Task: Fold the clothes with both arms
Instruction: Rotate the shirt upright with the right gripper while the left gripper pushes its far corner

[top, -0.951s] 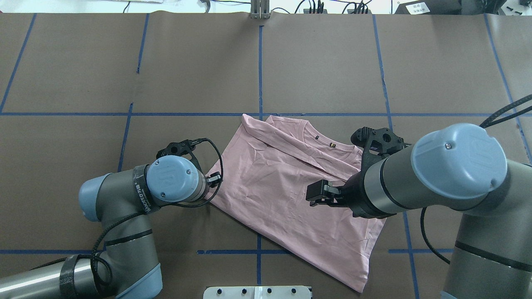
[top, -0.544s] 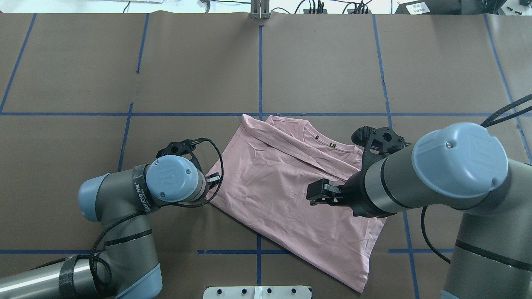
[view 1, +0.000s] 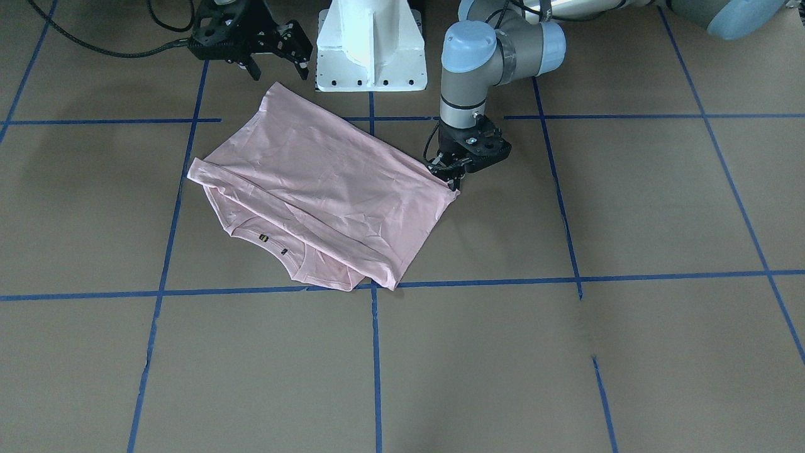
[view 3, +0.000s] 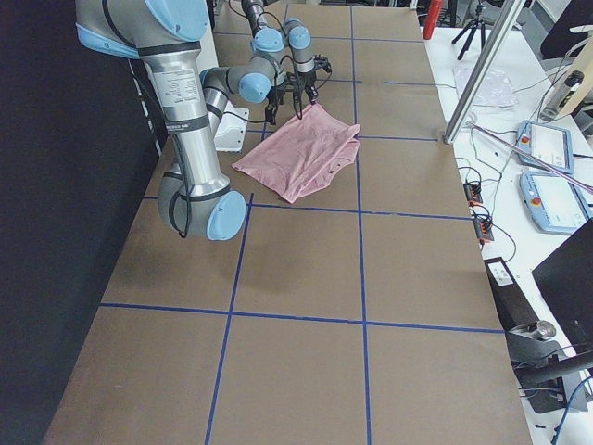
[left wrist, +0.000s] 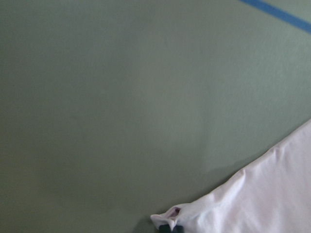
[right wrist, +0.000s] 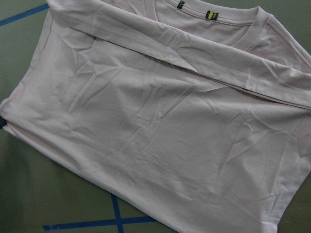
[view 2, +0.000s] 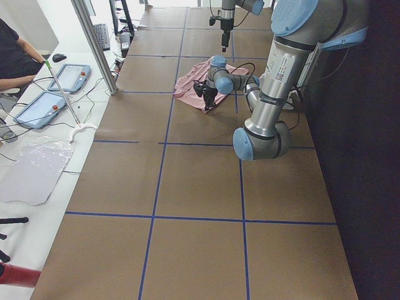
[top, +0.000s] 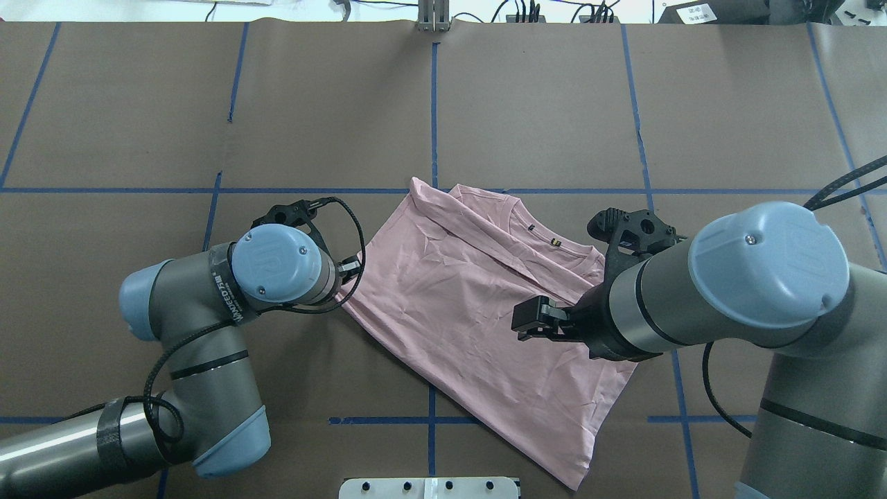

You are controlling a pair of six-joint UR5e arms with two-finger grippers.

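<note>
The pale pink T-shirt (top: 471,312) is laid partly folded on the counter (top: 138,104) just in front of the white pedestal base (view 1: 371,44). Its long axis is slanted from a corner beside that base, on the robot's right, outward toward the robot's left, and the collar (top: 565,248) is turned away from the base. The outer left corner is pinched between the closed fingers of the left end effector (view 1: 454,177). The right end effector (view 1: 280,70) is held spread and empty above the corner nearest the base, apparently clear of the cloth, so a short descent is judged enough for a matching grasp.
</note>
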